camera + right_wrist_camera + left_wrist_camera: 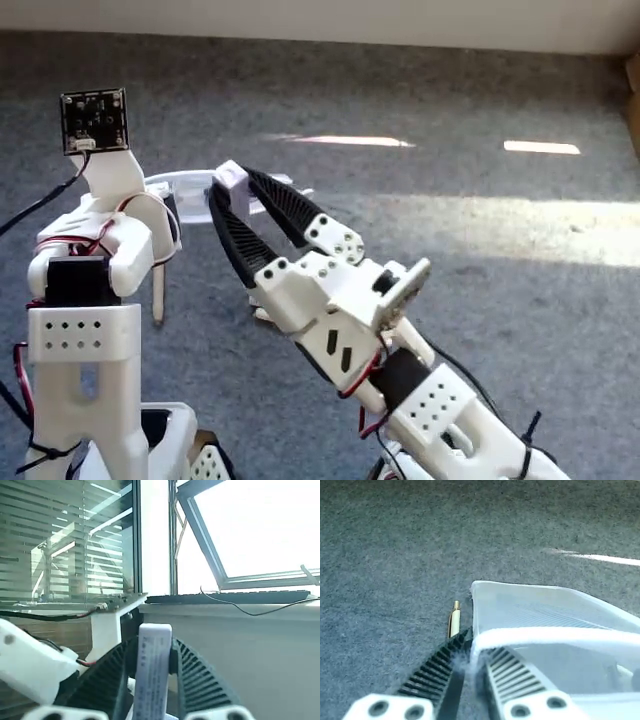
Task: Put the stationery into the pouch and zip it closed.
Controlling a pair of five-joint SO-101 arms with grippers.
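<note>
1 pouch [545, 615], 1 pen [454, 620], 1 eraser [152, 675] clamped in right pincer [153, 643].

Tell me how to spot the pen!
Look at the grey table and find the clear pouch pinched by the left hand. Just beside the pouch's corner lies the pen: thin and cream with a gold tip, unlike the blocky white eraser in the right hand.

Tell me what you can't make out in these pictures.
Pen: left wrist view, most of it hidden behind the left gripper.
Pouch: high view, mostly behind the right gripper; zipper not discernible.
White item in right gripper: right wrist view, lower end cut off by frame edge; its kind is unclear.
</note>
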